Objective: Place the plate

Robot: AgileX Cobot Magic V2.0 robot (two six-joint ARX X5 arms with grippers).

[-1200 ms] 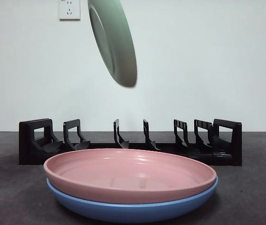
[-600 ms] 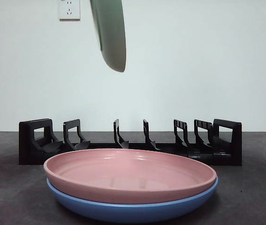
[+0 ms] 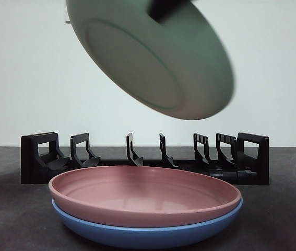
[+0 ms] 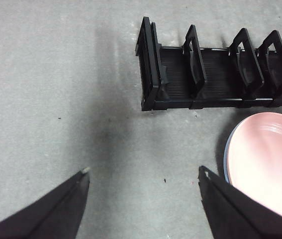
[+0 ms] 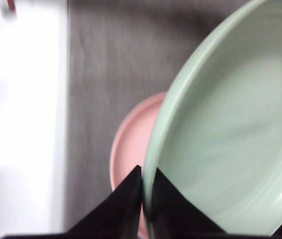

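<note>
A pale green plate (image 3: 153, 57) hangs tilted in the air above the black plate rack (image 3: 142, 159), its underside facing the front view. My right gripper (image 5: 148, 186) is shut on the green plate's (image 5: 230, 139) rim, one jaw on each side. My left gripper (image 4: 143, 174) is open and holds nothing, hovering over bare table beside the end of the rack (image 4: 215, 69).
A pink plate (image 3: 145, 193) lies stacked on a blue plate (image 3: 148, 235) in front of the rack, near the table's front. The pink plate (image 4: 265, 164) also shows in the left wrist view. The rack's slots hold nothing.
The green plate has swung from edge-on and high at the upper left to a broad tilted pose, lower and more to the right, now large in the front view.
</note>
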